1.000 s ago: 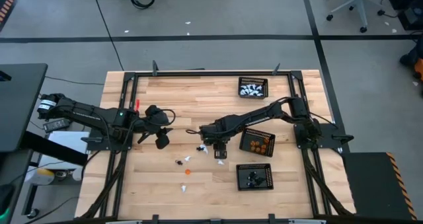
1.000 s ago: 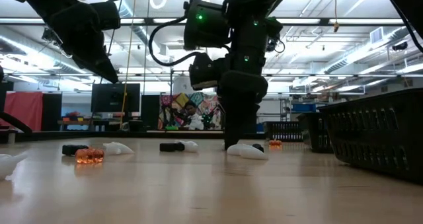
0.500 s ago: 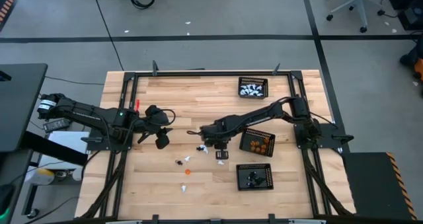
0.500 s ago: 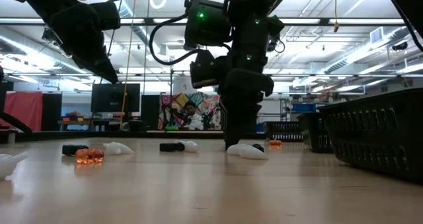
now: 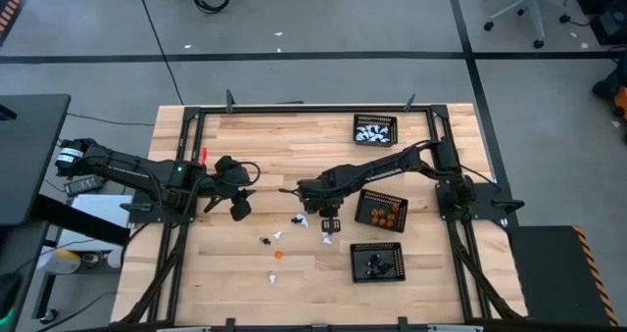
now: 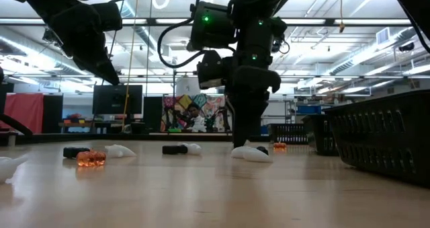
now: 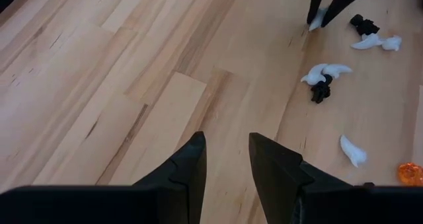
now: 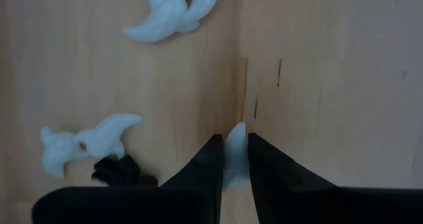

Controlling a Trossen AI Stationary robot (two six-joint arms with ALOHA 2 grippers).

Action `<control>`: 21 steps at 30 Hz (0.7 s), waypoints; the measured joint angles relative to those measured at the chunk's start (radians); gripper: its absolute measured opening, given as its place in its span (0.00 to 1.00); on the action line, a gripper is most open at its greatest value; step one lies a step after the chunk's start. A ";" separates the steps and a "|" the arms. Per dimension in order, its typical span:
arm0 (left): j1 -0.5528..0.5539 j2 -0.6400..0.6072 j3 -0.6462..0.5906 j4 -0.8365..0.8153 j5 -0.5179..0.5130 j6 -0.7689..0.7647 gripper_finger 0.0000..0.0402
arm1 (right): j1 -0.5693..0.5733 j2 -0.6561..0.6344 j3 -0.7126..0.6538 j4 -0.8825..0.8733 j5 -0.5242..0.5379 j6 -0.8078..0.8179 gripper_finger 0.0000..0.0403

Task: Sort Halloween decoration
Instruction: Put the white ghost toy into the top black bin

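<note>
Two dark arms reach over the wooden table [image 5: 255, 146] in our high view, the left arm from the left edge of the frame and the right arm from the right. Three black mesh trays come next in size, all in the right half: one with white figures [image 5: 375, 129] near the top, one with orange figures [image 5: 381, 211] at mid-height, one with black figures [image 5: 377, 261] lower down. We see the right gripper [image 5: 330, 221] near the frame's centre, and in its wrist view its fingers [image 8: 206, 159] are clenched on a white figure [image 8: 235, 152] whose tip pokes out between them, just over the wood. The left gripper [image 5: 238, 209] hangs left of centre, and in its own view its fingers [image 7: 192, 164] are parted with only bare boards between them. The loose Halloween decoration lies scattered just below centre: a white piece [image 5: 271, 277], an orange piece [image 5: 277, 255], a black piece [image 5: 265, 241], and two more white ghosts [image 8: 170, 12] [image 8: 86, 143] close to the gripped one.
</note>
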 joint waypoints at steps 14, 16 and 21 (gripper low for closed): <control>0.000 0.000 0.000 0.000 0.000 0.003 0.31 | -0.054 -0.092 0.001 -0.059 -0.024 -0.017 0.16; 0.000 0.000 0.000 0.000 0.000 0.004 0.31 | -0.063 -0.101 0.001 -0.077 -0.023 -0.027 0.16; 0.000 0.000 0.000 0.000 0.000 0.004 0.31 | -0.107 -0.137 0.001 -0.167 -0.001 -0.083 0.16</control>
